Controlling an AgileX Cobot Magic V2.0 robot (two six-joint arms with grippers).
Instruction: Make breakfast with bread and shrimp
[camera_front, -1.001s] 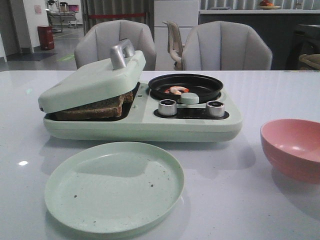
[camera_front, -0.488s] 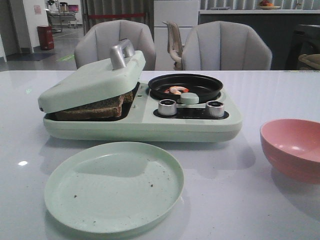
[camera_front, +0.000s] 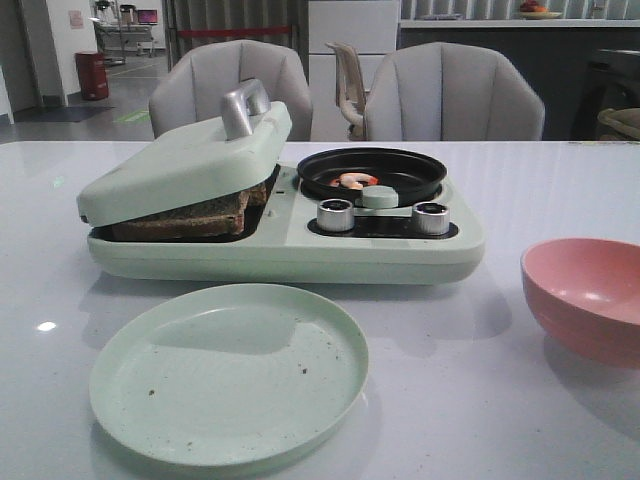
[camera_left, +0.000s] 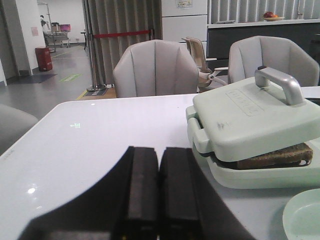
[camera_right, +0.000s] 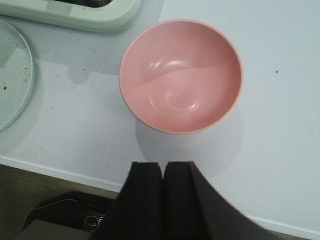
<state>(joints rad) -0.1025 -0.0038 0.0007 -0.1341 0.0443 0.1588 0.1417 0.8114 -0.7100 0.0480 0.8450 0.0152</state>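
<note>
Browned bread (camera_front: 185, 216) lies stacked inside the pale green breakfast maker (camera_front: 280, 250), under its half-lowered lid (camera_front: 185, 160); it also shows in the left wrist view (camera_left: 272, 156). The pink-orange shrimp (camera_front: 352, 181) sits in the black pan (camera_front: 372, 172) on the maker's right side. My left gripper (camera_left: 159, 155) is shut and empty, low over the table to the left of the maker. My right gripper (camera_right: 163, 167) is shut and empty, above the table's front edge near the pink bowl (camera_right: 181, 75). Neither gripper shows in the front view.
A pale green plate (camera_front: 228, 372) lies in front of the maker. The pink bowl (camera_front: 588, 295) stands at the right. Two silver knobs (camera_front: 335, 214) and a pale round knob (camera_front: 380, 196) are on the maker. Grey chairs (camera_front: 455, 95) stand behind the table.
</note>
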